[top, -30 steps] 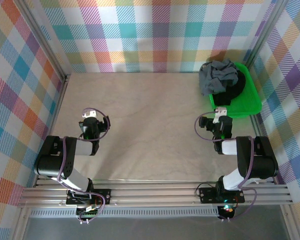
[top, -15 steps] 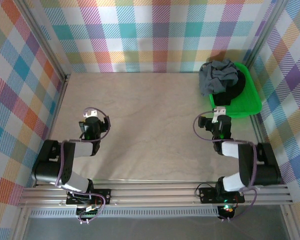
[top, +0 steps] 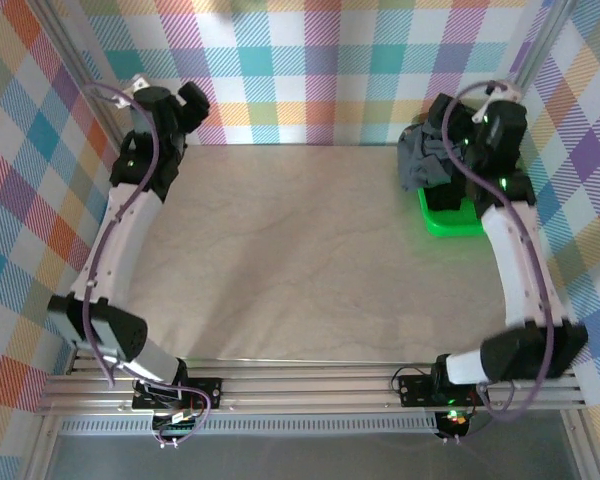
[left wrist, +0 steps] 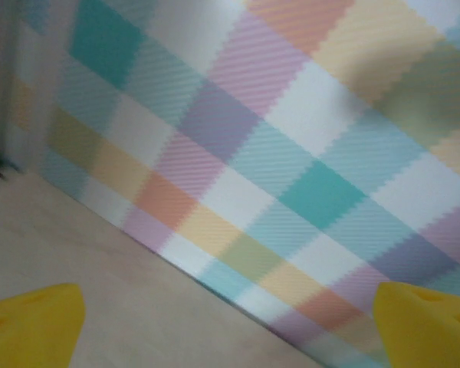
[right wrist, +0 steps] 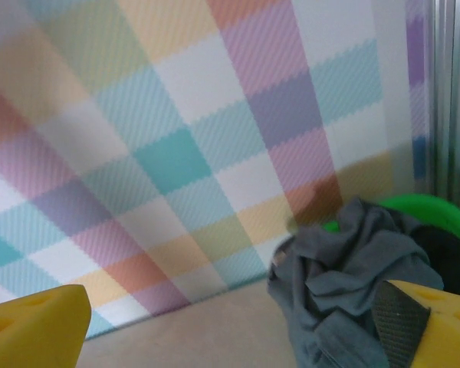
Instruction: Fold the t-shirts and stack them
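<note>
Pictured a crumpled slate-grey cotton t-shirt (top: 428, 160) heaped in a bright green plastic tray (top: 448, 221) at the far right corner of the pale wooden table (top: 300, 250), atop black cloth (right wrist: 454, 261), probably another shirt. Caught the right gripper (right wrist: 230, 322) high, just beside the heap, yellow foam pads (right wrist: 31, 326) spread wide and pinching nothing. Found the left gripper (left wrist: 226, 322) well apart at the far left corner, facing the pastel checked wall (left wrist: 291, 153), likewise spread and empty. Judged the grey shirt light, limp and far from fragile, apt to sag and trail its folds from a single pinch. Best taken by a raised ridge of cloth on top of the heap; collar and shoulders impossible to tell apart in the crumple. With too deep a bite, risked lifting the black cloth too.
</note>
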### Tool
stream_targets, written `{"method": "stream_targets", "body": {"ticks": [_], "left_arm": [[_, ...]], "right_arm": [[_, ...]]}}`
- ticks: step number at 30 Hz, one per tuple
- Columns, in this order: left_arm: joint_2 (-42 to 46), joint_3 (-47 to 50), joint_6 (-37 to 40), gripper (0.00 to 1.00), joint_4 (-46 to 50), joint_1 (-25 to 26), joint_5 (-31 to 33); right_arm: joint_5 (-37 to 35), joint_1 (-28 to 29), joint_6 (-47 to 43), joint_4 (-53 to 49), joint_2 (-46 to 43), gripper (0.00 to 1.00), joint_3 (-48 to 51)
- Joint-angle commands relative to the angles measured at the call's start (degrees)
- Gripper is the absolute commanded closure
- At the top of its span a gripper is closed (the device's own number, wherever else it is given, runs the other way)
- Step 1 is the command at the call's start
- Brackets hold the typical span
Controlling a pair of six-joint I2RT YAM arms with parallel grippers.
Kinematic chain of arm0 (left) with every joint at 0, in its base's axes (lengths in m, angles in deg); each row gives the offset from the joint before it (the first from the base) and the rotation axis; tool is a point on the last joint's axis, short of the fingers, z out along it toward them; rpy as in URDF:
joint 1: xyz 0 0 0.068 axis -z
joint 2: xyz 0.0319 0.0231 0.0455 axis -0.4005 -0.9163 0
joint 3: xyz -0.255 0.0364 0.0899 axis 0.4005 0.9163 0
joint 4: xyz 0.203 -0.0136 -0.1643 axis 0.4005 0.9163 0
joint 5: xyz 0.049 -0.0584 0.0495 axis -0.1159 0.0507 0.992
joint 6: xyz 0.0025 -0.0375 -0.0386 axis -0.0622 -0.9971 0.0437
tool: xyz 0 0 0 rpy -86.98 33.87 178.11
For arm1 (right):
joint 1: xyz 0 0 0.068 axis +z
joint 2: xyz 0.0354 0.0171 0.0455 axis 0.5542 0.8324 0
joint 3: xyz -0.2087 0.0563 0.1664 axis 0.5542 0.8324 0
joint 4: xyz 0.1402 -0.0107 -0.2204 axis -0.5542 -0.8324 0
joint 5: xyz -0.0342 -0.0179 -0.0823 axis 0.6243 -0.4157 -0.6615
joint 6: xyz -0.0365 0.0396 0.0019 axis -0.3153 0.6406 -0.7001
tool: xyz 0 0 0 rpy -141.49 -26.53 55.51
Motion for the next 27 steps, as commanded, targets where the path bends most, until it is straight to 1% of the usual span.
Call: {"method": "stream_targets", "body": {"ticks": [1, 2, 5, 7, 10, 11, 12, 15, 17, 19, 20, 24, 27], "left_arm": [[-5.89, -2.79, -4.36, 0.08, 13.07, 3.61, -17.07], [-6.14, -2.97, -4.44, 0.12, 12.08, 4.64, -20.29], [-5.86, -1.76, -4.74, 0.19, 10.28, 7.88, -26.19], [-4.85, -0.09, -4.25, 0.22, 9.91, 9.73, -28.05], [-2.12, 3.42, -4.62, 0.27, 9.73, 11.57, -28.83], [-1.05, 4.46, -4.73, 0.28, 9.94, 11.88, -28.73], [-0.09, 5.22, -4.6, 0.29, 10.53, 11.95, -28.52], [2.57, 6.61, -3.49, 0.34, 13.08, 12.09, -27.21], [3.86, 7.16, -2.47, 0.39, 14.74, 12.09, -26.07], [4.66, 7.79, -2.09, 0.41, 15.51, 12.09, -25.26], [4.98, 8.12, -2.07, 0.42, 15.69, 12.09, -24.96], [5.01, 9.7, -3.07, 0.47, 15.7, 12.09, -23.09], [4.39, 10.22, -3.86, 0.5, 16.29, 12.04, -20.17]], "right_arm": [[1.48, -3.93, 3.88, -15.16, 13.43, 0.05, -6.8], [2.5, -5.05, 4.25, -15.67, 16.63, 0.05, -9.59], [5.91, -7.18, 4.64, -14.84, 26.02, 0.05, -16.38], [7.43, -8.21, 5.59, -16.52, 32.3, 0.06, -21.68], [8.59, -8.75, 6.1, -19.21, 41.3, 0.11, -29.37], [9.37, -8.83, 6.17, -19.69, 43.82, 0.15, -32.0], [9.97, -8.88, 6.23, -19.95, 45.78, 0.22, -34.11], [11.13, -8.99, 6.99, -19.73, 49.49, 0.58, -39.17], [11.71, -8.92, 8.01, -16.71, 48.38, 0.81, -38.37], [11.39, -8.57, 8.84, -12.39, 45.13, 0.97, -34.88], [10.8, -8.19, 8.8, -9.68, 42.56, 1.0, -32.51], [7.93, -4.69, 6.07, -4.09, 31.49, 1.0, -26.91], [8.0, -1.37, 4.64, -1.97, 24.13, 1.0, -25.9]]}}
